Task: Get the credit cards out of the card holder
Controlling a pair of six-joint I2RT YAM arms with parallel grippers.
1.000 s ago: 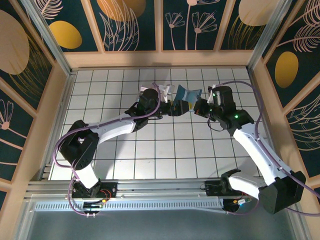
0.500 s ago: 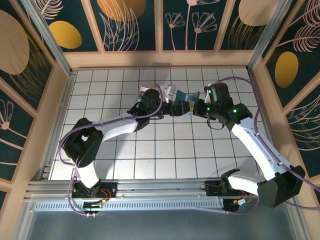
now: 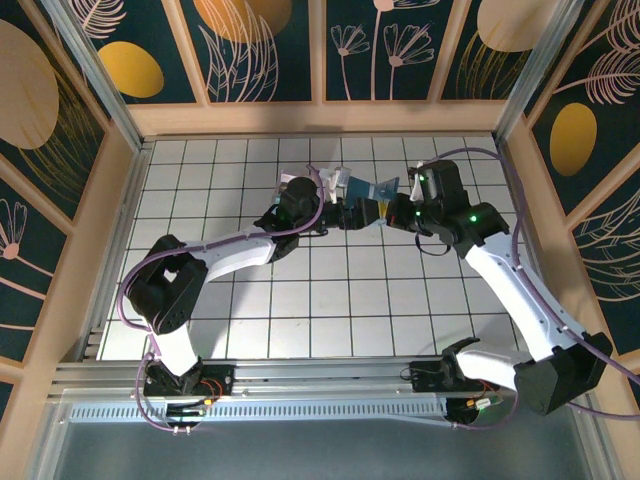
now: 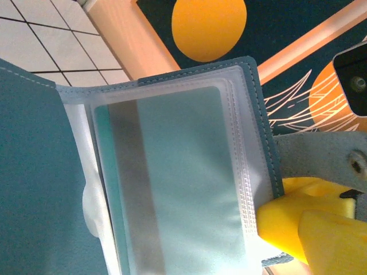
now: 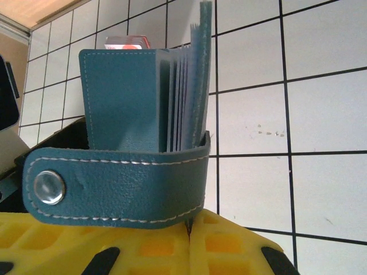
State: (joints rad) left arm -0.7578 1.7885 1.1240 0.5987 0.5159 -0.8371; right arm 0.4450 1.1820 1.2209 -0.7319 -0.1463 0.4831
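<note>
The slate-blue card holder (image 3: 368, 188) hangs open above the tiles at the back middle, between my two grippers. My right gripper (image 5: 190, 224) is shut on its lower cover edge, just under the snap strap (image 5: 114, 184), and several sleeves fan upward. My right gripper's yellow fingers (image 4: 292, 226) pinch the holder's (image 4: 40, 172) edge. A clear sleeve there shows a pale teal credit card (image 4: 183, 189) with a grey stripe. My left gripper (image 3: 350, 213) stands open right beside the holder's left half, holding nothing I can see.
A small box with red showing (image 5: 127, 41) lies on the tiles beyond the holder. Small pale items (image 3: 333, 180) sit near the left wrist. The wooden back wall (image 3: 320, 118) is close behind, and the white tiled floor (image 3: 330, 300) stretches toward the arm bases.
My right wrist has shifted only slightly, keeping the holder close to the left gripper. The left arm has barely moved. Both grippers keep their states.
</note>
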